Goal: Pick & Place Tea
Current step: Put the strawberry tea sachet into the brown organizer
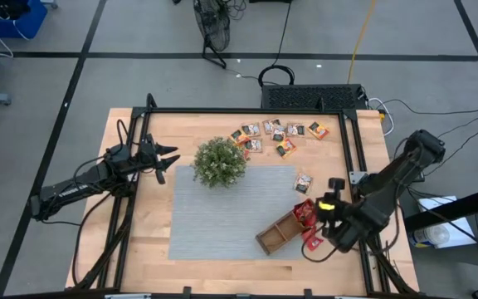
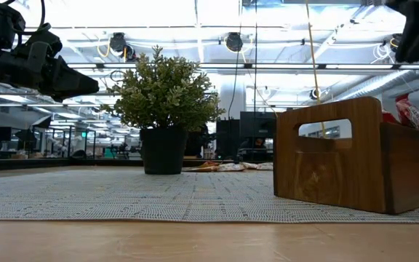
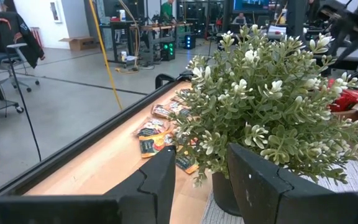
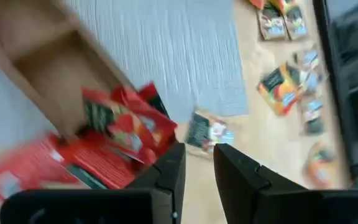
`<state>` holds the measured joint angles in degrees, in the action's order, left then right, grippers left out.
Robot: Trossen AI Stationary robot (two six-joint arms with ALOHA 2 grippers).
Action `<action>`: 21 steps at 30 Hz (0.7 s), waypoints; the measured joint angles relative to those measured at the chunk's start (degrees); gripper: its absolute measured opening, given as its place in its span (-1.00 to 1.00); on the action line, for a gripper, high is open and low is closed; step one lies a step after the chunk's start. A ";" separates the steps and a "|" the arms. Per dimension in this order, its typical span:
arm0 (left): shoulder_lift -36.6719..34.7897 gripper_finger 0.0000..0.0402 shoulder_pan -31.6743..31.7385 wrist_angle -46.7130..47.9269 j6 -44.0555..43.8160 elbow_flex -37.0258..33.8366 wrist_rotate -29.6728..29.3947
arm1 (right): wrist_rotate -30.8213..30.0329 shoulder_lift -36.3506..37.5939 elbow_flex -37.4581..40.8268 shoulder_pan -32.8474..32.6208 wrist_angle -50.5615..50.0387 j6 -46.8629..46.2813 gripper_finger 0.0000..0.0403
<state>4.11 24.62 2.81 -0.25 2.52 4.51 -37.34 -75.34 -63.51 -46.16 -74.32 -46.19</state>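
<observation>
Several tea sachets [image 1: 276, 133] lie loose on the wood at the table's far edge, and one more [image 1: 304, 183] lies by the grey mat's right edge. Red sachets [image 4: 126, 121] stand in the end compartment of the brown wooden tray [image 1: 280, 232]. More red ones [image 1: 314, 243] lie on the table beside it. My right gripper [image 4: 197, 163] hangs above the tray's right end, slanting down, its fingers a narrow gap apart with nothing between them. My left gripper [image 3: 201, 171] waits open and level at the left, just short of the potted plant [image 1: 220, 162].
The plant [image 3: 272, 106] stands on the far left corner of the grey mat [image 1: 222, 216]. A black frame rail [image 1: 247, 111] runs along the table's far edge, and others run down its sides. The tray's other compartments [image 4: 55, 74] hold nothing.
</observation>
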 joint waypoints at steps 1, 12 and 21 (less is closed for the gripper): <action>0.00 -0.27 0.00 0.00 0.00 -0.01 0.00 | 0.07 1.09 0.14 -0.24 0.46 -3.50 -0.63; -0.01 -0.27 -0.02 0.00 0.00 -0.01 0.00 | 9.62 9.73 16.52 -10.32 40.10 -14.73 -0.63; 0.01 -0.27 0.00 0.00 0.00 0.00 0.00 | 11.24 9.87 33.39 -8.19 54.69 -17.71 -0.72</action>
<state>4.11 24.62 2.81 -0.25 2.52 4.51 -26.10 -65.47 -30.12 -54.36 -19.63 -63.90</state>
